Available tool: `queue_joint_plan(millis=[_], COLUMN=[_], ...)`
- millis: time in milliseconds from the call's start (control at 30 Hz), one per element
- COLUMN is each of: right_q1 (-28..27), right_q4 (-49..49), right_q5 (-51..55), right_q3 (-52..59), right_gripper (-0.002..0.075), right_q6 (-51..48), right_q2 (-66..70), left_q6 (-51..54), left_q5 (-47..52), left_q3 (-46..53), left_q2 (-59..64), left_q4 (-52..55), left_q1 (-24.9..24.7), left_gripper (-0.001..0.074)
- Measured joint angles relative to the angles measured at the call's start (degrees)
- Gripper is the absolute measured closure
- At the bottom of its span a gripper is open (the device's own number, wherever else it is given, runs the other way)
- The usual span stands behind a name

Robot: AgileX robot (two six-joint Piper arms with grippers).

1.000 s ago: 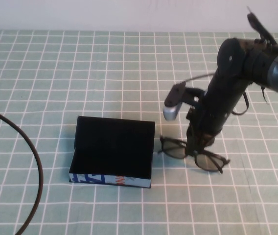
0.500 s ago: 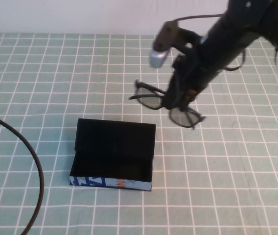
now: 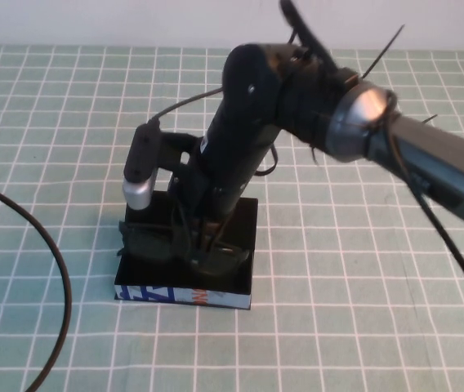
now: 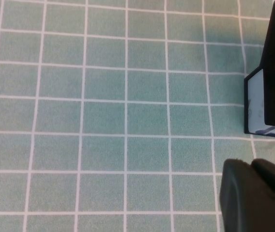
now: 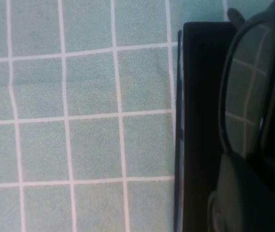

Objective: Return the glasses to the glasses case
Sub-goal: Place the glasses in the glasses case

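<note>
The glasses case [image 3: 185, 297] lies open on the green checked cloth, its blue-and-white front side facing me. My right gripper [image 3: 203, 245] is right over the case's open box, shut on the black glasses [image 3: 152, 242] at their middle. The glasses hang level, low over or just inside the box; I cannot tell if they touch it. The right wrist view shows a dark lens [image 5: 246, 92] over the black case [image 5: 200, 121]. My left gripper [image 4: 256, 195] shows only in the left wrist view, shut and empty, beside one end of the case [image 4: 273, 72].
A black cable [image 3: 56, 269] curves over the cloth at the left edge. The right arm [image 3: 248, 131] reaches in from the right and hides the case's lid. The white back wall runs along the far side.
The right gripper lifted the glasses off the cloth to the right of the case, carried them up and to the left, and now holds them low over the open case.
</note>
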Motion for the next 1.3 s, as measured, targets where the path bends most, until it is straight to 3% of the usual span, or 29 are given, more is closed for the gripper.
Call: queue_joint_plan(millis=[367, 633, 833, 933, 1100, 1300], right_q1=[0.16, 0.16, 0.16, 0.03, -2.02, -6.22], right_q4=[-2.27, -2.37, -3.63, -4.44, -4.48, -4.58], right_q5=[-0.10, -0.10, -0.10, 0.00, 0.11, -0.19], right_q3=[-1.04, -1.04, -5.37, -8.74, -12.05, -12.08], right_gripper=[0.0718, 0.0591, 0.0571, 0.0599, 0.0716, 0.0735], right_q6=[0.00, 0.00, 0.88, 3.81, 11.34, 19.51], right_q2=[3.68, 3.68, 3.68, 3.68, 3.68, 3.68], left_q6=[0.00, 0.02, 1.05, 8.84, 29.66, 41.03], left_q5=[0.35, 0.35, -0.46, -0.61, -2.51, -7.89], left_q3=[0.00, 0.00, 0.00, 0.00, 2.13, 10.40], left_q2=[0.00, 0.00, 0.00, 0.00, 0.39, 4.22], left_q4=[0.00, 0.90, 1.48, -3.14, -20.77, -34.08], left_q1=[0.00, 0.00, 0.00, 0.00, 0.00, 0.00], left_gripper=[0.0736, 0.0736, 0.0736, 0.0736, 0.0736, 0.0736])
